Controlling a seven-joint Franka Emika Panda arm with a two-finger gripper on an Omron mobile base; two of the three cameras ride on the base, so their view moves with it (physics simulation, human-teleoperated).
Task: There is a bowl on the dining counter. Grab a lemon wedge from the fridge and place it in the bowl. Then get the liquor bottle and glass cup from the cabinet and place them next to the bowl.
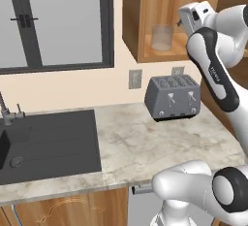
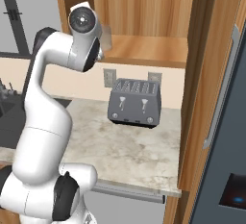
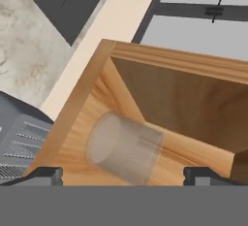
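Observation:
The glass cup (image 3: 123,147), a clear tumbler, stands on the light shelf of the brown wooden cabinet (image 3: 160,60). My gripper (image 3: 124,175) is open just in front of it, its two tips wide apart on either side and touching nothing. In the left base view the glass cup (image 1: 162,37) stands at the left of the cabinet (image 1: 138,21), with my hand (image 1: 193,16) raised to its right. My arm partly hides the glass cup (image 2: 106,38) in the right base view. The dark grey fridge (image 2: 230,122) is at the far right. Bowl, dining counter, lemon wedge and liquor bottle are out of view.
A grey toaster (image 1: 173,96) sits on the marbled worktop (image 1: 131,142) below the cabinet, under two wall sockets. A dark sink (image 1: 48,140) with a tap lies to the left beneath a window (image 1: 53,21). A tall wooden panel (image 2: 202,98) separates worktop and fridge.

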